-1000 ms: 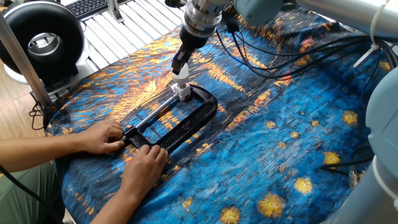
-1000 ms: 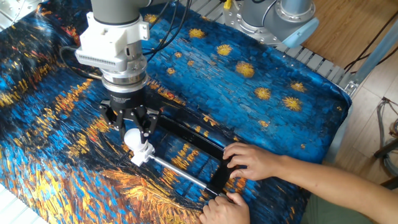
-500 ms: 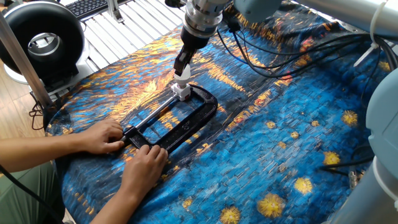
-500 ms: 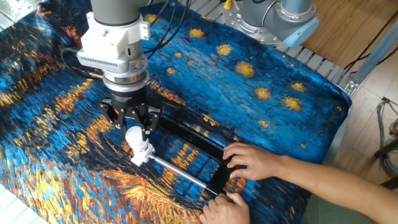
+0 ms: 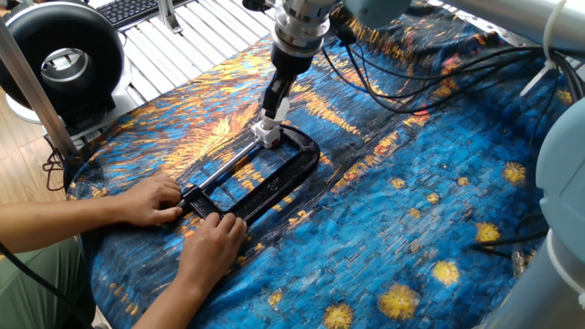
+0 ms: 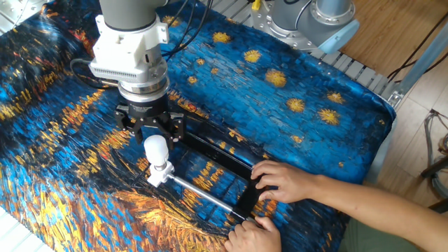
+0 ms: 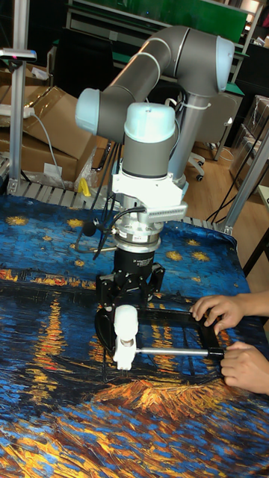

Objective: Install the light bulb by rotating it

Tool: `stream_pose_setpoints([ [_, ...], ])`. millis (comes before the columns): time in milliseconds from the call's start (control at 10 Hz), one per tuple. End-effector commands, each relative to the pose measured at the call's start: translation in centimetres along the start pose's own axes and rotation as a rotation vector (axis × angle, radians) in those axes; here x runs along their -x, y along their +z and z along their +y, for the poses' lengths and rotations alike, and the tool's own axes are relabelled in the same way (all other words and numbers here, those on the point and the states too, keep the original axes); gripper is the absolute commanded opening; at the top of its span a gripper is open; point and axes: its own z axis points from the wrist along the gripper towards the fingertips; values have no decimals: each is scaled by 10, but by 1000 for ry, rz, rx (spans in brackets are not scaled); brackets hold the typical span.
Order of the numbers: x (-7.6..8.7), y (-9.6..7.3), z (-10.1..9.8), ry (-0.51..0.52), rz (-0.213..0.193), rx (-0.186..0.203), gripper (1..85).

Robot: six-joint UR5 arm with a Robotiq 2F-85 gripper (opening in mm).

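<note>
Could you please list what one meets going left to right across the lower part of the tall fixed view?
Light bulb on the socket block → clamp screw rod → person's hands.

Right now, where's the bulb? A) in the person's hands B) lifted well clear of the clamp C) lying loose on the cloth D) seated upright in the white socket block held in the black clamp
D: the light bulb stands upright on the white socket block in the black clamp, with the hand just above it.
</note>
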Motion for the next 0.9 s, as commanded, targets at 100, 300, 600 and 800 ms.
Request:
stream_pose_setpoints([
  [100,4,-7,16,-75,-8,70,677],
  [300,8,-11,11,-332,-14,46,670],
  [600,15,-16,2,-683,-31,-1,720],
  [800,13,-17,2,-742,-47,-30,757],
])
